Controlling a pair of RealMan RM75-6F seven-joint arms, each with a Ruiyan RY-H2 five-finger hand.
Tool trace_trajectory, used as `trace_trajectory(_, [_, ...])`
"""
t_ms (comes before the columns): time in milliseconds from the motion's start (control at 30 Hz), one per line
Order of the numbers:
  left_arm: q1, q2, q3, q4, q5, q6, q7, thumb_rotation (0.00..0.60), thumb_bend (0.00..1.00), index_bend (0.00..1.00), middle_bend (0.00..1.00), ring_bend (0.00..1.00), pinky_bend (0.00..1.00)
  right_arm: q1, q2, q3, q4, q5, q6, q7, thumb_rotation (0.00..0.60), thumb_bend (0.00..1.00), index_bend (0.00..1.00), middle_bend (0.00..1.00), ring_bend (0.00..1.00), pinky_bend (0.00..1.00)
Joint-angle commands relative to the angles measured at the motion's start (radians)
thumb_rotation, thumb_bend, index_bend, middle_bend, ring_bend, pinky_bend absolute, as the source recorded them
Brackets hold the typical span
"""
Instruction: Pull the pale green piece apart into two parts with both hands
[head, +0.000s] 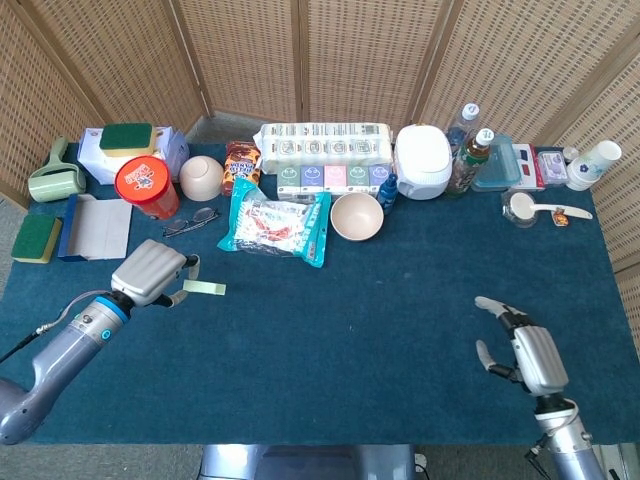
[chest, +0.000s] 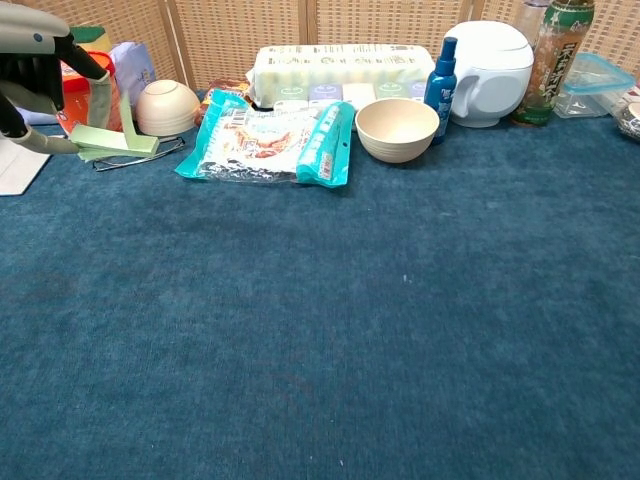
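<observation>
Bowl (head: 357, 216) right of snack bag (head: 275, 224)

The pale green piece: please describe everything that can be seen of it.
The pale green piece is a small, flat, oblong bar of a matt, uniform light green, which looks like a pad of paper sticky notes. It is whole, not yet pulled apart. The left hand holds it by one end, and the free end points towards the middle of the table. In the chest view it appears lifted off the blue cloth, lying roughly level, in front of the glasses. The right hand is far from it.
</observation>
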Motion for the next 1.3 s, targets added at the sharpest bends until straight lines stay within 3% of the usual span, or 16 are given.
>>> trace_trajectory(33, [-0.02,0.019,-0.005,-0.012,0.009,-0.031,-0.023,0.6,0.42,0.77,1.0,1.0,1.0,0.033,-0.038,0.007,-0.002,-0.011,-0.017,0.082,0.6,0.47,0.17,0.28,0.27,0.33])
trace_trajectory(233, [-0.056,0.046,-0.016,-0.024,0.001,-0.082,-0.039,0.6,0.43,0.77,1.0,1.0,1.0,0.087,-0.088,0.019,0.01,-0.028,-0.046,0.217,0.6,0.47,0.16,0.29,0.3,0.35])
trace_trajectory(333, [-0.073,0.052,-0.022,-0.031,-0.006,-0.101,-0.049,0.6,0.43,0.77,1.0,1.0,1.0,0.115,-0.114,0.032,0.022,-0.034,-0.051,0.269,0.6,0.47,0.17,0.37,0.37,0.43])
trace_trajectory(433, [-0.085,0.054,-0.026,-0.032,-0.012,-0.112,-0.051,0.6,0.43,0.77,1.0,1.0,1.0,0.14,-0.14,0.046,0.037,-0.045,-0.045,0.282,0.6,0.47,0.19,0.51,0.53,0.63])
trace_trajectory(500, [-0.098,0.056,-0.031,-0.033,-0.022,-0.124,-0.055,0.6,0.43,0.77,1.0,1.0,1.0,0.161,-0.15,0.052,0.041,-0.053,-0.053,0.29,0.6,0.47,0.2,0.66,0.69,0.76])
trace_trajectory(600, [-0.115,0.062,-0.038,-0.036,-0.036,-0.14,-0.056,0.6,0.42,0.77,1.0,1.0,1.0,0.186,-0.162,0.057,0.053,-0.057,-0.065,0.3,0.6,0.47,0.21,0.8,0.85,0.87])
trace_trajectory(700, [-0.135,0.067,-0.044,-0.038,-0.049,-0.156,-0.054,0.6,0.43,0.77,1.0,1.0,1.0,0.21,-0.18,0.06,0.069,-0.054,-0.08,0.303,0.6,0.47,0.23,0.87,0.93,0.95])
trace_trajectory(900, [-0.181,0.068,-0.049,-0.031,-0.083,-0.201,-0.038,0.6,0.43,0.77,1.0,1.0,1.0,0.243,-0.224,0.07,0.084,-0.032,-0.103,0.27,0.6,0.46,0.32,0.94,1.0,1.0])
trace_trajectory(1300, [-0.27,0.041,-0.037,-0.032,-0.163,-0.254,0.013,0.6,0.43,0.77,1.0,1.0,1.0,0.292,-0.276,0.089,0.084,0.0,-0.116,0.3,0.6,0.46,0.34,0.96,1.0,1.0])
